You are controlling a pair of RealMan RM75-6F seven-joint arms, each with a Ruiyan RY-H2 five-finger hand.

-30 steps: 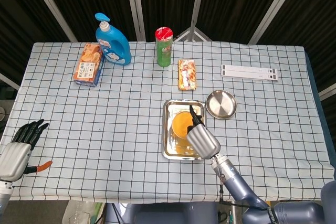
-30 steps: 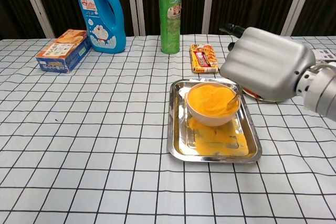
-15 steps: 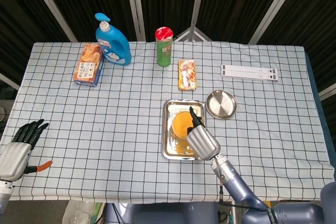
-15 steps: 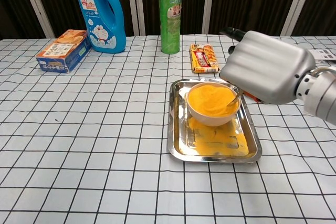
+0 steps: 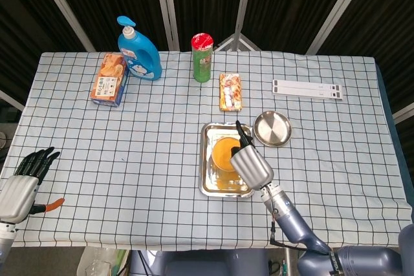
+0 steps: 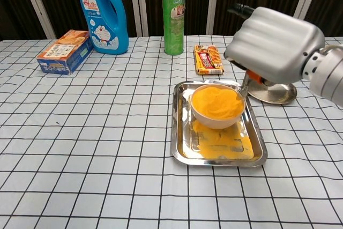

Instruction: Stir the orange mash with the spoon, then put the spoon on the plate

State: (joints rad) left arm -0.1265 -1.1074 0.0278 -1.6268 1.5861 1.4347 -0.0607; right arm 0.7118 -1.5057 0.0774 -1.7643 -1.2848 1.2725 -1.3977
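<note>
A white bowl of orange mash stands in a steel tray, with mash smeared on the tray floor in front of it. My right hand hovers above the bowl's right rim and grips a metal spoon. The spoon's metal end sits at the bowl's right edge; its tip is hard to make out. The round steel plate lies just right of the tray, partly hidden behind the hand. In the head view the right hand covers the tray's right side. My left hand hovers open above the table's near left corner.
Along the far side stand a blue bottle, a green can, an orange box and a snack packet. A white strip lies at the far right.
My right hand has risen and shifted away from me with the spoon, uncovering the plate's front. The left hand has not moved.
</note>
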